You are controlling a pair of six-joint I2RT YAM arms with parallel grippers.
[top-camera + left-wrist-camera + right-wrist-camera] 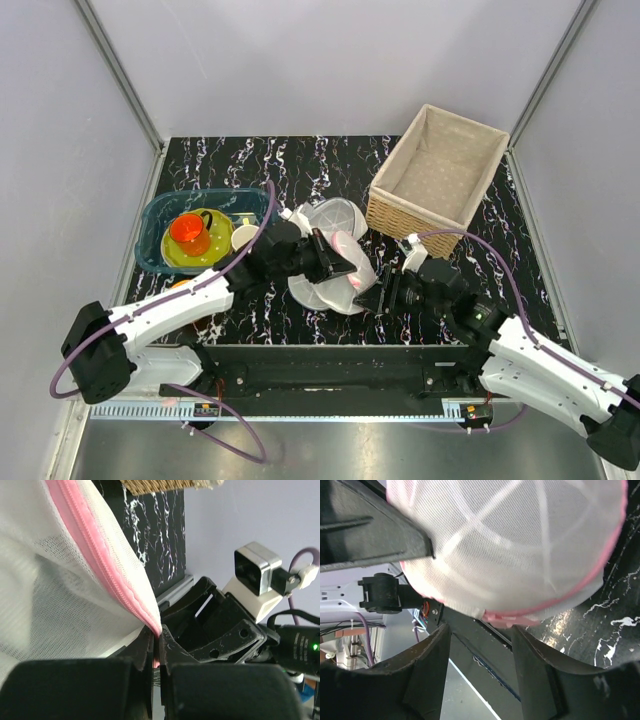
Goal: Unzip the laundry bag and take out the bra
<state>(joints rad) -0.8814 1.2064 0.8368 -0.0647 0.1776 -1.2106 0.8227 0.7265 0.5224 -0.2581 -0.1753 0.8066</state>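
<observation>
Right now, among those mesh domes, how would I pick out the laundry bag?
Start at the woven wicker basket on the black marble table; just off its near left corner lies a cluster of white mesh domes. The laundry bag is the one pinched in the left tool, the only dome with a pink rim and zipper.

Black, white-veined table (520, 280). Far right: wicker basket (412, 222) with cloth lining, set at an angle. Left: teal tub (147, 240) with dishes (190, 232) inside. Centre, just left of basket: white mesh dome (338, 213), lying flat. Next to it, toward the near edge: bag (340, 265), pink-rimmed; resting or lifted, can't tell. Small orange item (181, 285) in front of tub, mostly hidden, unidentifiable.
</observation>
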